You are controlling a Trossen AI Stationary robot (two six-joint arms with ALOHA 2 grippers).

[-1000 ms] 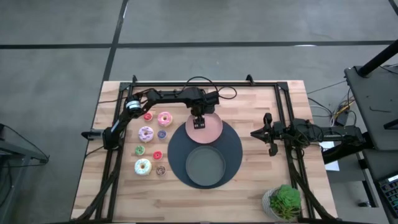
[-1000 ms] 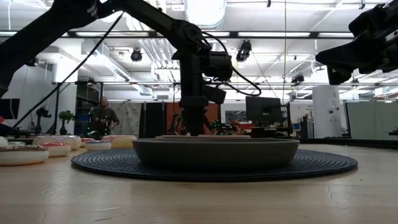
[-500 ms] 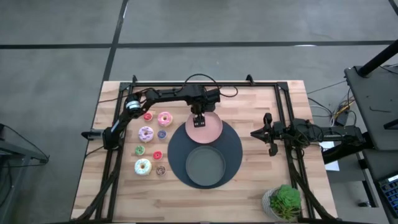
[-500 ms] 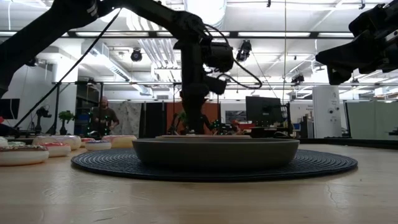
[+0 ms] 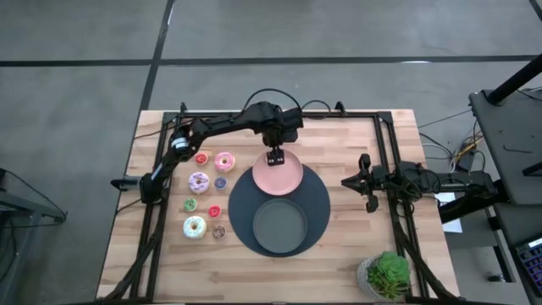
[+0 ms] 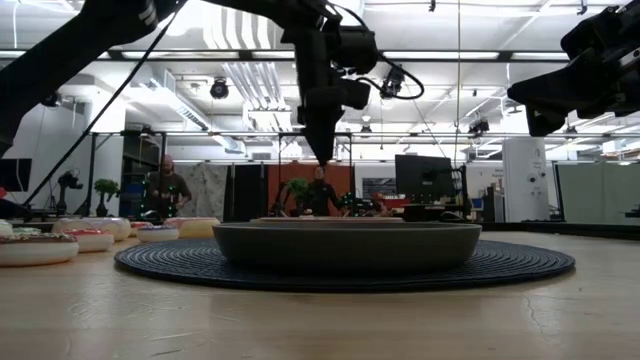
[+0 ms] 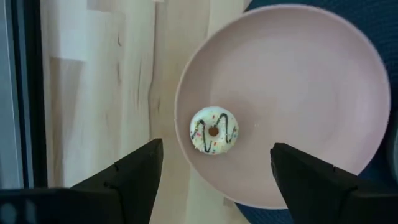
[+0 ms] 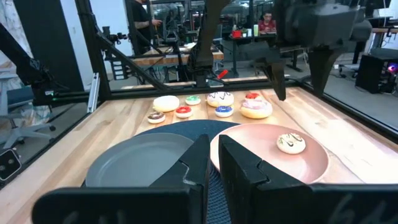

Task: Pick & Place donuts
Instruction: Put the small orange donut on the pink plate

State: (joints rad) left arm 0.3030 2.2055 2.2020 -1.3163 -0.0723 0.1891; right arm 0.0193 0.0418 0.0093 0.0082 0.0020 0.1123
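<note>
With the left jaws (image 7: pixel 213 163) spread wide and empty, the step in hand reads as the retreat after a placement: directly below the gap between them lies a white sprinkled donut (image 7: pixel 214 130) with a dark zigzag of icing, resting flat on the pink plate (image 7: pixel 323 87) and clear of both fingers. To do this well, lift straight up until the fingers stand well above the plate rim, and only then swing sideways, so that neither finger drags the donut or tips the plate. Beyond the plate edge, on the bare table (image 5: pixel 356 135), the remaining donuts (image 5: pixel 199 182) wait in a loose cluster, well apart from the jaws; approach the next one from above with the jaws at this same spread. The dark grey plate (image 5: pixel 280 227) on its round mat (image 5: pixel 318 199) lies to the other side of the pink plate. Just right of the mat, the right jaws (image 5: pixel 366 181) wait over the table, pressed together.
</note>
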